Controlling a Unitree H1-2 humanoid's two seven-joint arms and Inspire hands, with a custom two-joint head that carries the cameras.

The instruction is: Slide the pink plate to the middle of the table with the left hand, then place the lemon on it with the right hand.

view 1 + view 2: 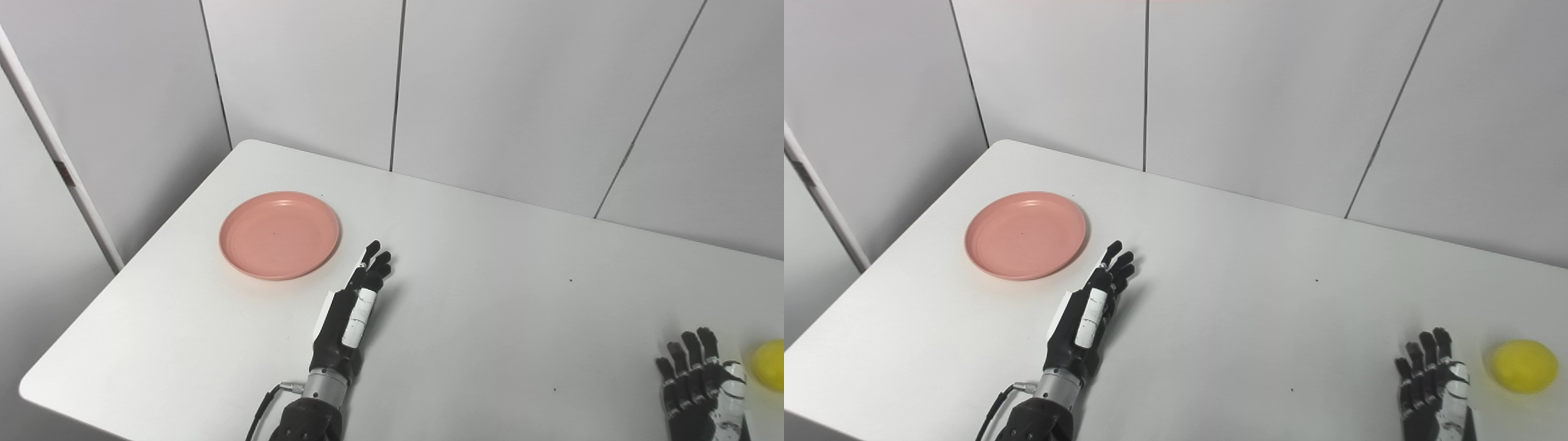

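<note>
Plate (1025,235) far left on table (1249,294); lemon (1524,365) right.

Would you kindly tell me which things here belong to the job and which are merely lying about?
Belonging to the job:
pink plate
lemon
left hand, open
right hand, open

Lying about:
Nothing loose; only the white table and grey wall panels.

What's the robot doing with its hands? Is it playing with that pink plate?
Not yet. The pink plate sits empty near the table's far left corner, and the left hand is stretched out flat just to the right of it, not touching. The right hand waits, open, near the front edge, beside the lemon but not holding it. So nothing has been grabbed or placed so far.
</note>
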